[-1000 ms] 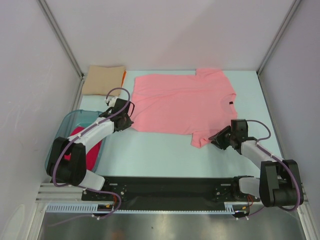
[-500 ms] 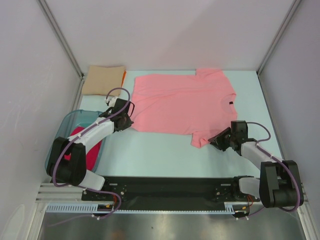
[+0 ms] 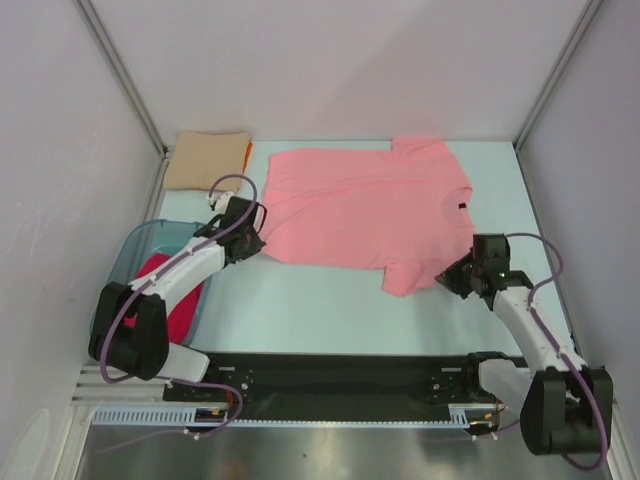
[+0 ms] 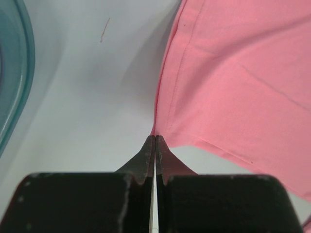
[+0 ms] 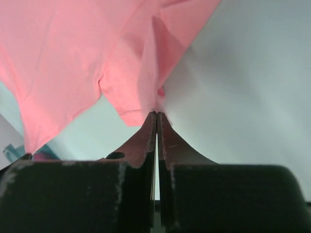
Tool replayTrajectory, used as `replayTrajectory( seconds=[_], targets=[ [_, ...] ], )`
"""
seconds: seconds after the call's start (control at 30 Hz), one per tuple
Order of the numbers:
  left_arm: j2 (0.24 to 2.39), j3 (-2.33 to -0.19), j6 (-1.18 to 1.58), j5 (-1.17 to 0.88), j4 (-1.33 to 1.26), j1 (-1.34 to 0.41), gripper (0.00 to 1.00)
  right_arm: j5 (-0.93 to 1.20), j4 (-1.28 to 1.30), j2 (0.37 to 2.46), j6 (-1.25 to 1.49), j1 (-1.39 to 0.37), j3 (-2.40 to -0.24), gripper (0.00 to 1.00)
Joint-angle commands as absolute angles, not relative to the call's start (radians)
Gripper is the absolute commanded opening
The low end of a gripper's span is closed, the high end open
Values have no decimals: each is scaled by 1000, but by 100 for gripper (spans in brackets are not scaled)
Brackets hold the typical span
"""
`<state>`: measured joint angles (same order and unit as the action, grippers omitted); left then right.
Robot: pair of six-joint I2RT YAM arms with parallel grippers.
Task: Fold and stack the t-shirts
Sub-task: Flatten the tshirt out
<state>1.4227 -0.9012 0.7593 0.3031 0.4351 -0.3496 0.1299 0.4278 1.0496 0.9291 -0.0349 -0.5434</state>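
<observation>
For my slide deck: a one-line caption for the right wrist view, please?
Right gripper, jaws shut, pinching the sleeve hem of the pink shirt.

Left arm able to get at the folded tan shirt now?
Likely not yet: nothing blocks the tan shirt, but the left gripper is shut on a corner of the pink shirt.

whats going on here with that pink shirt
Two robot arms are handling a salmon-pink t-shirt spread on the table. The left claw is pinched shut on its near hem corner, the right claw on the near sleeve. No fold yet. A folded tan shirt lies far left; a crimson shirt sits in the teal tub.
</observation>
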Motion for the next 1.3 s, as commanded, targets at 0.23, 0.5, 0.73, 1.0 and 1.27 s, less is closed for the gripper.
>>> replayTrajectory(
  seconds=[0.23, 0.5, 0.73, 1.0, 1.27],
  targets=[
    [1221, -831, 781, 299, 503, -345, 0, -152, 916, 763, 854, -8, -722, 0],
    [1082, -738, 805, 293, 546, -328, 0, -195, 1098, 626, 824, 71, -824, 0],
    [1045, -703, 816, 279, 568, -325, 0, -232, 1238, 525, 821, 72, -919, 0],
    [1028, -678, 813, 273, 571, -324, 0, -141, 1286, 477, 787, 72, -865, 0],
    [1103, -712, 790, 270, 565, -324, 0, -18, 1066, 613, 695, 72, -769, 0]
  ],
)
